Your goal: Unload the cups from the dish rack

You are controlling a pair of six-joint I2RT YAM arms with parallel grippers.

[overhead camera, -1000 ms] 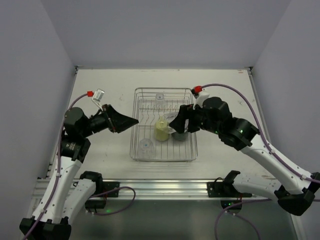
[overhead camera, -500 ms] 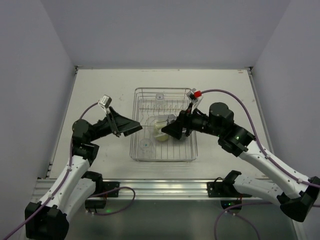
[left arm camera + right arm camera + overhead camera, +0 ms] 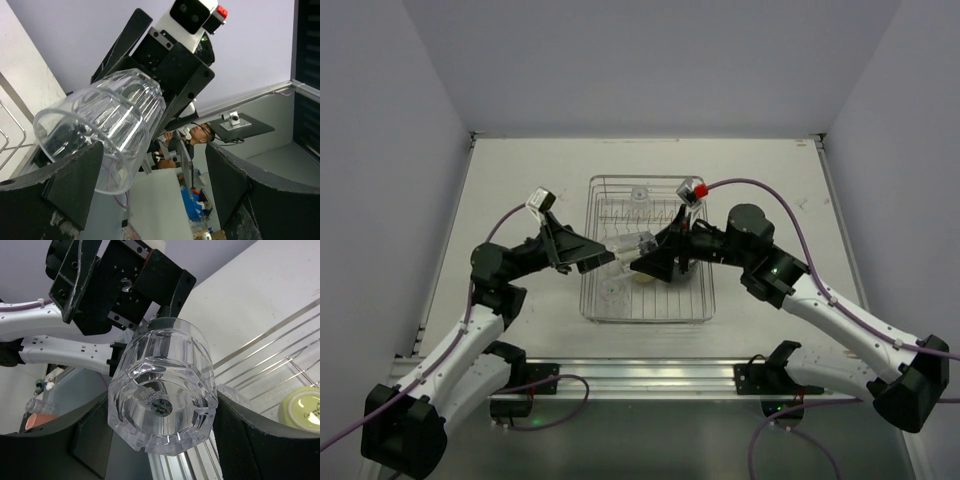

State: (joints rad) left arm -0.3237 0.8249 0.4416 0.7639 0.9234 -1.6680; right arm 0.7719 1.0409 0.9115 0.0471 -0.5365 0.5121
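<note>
Tumbler is hanging on its side in the air above the rack, pinched between the fingers of the right tool, with its base facing that wrist. The left tool is standing spread, its fingers flanking the tumbler's open mouth. A yellow cup, a near clear cup and a far clear cup are sitting in the rack.

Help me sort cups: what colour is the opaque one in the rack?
Pale yellow; small opaque cup, clearest in the right wrist view.
</note>
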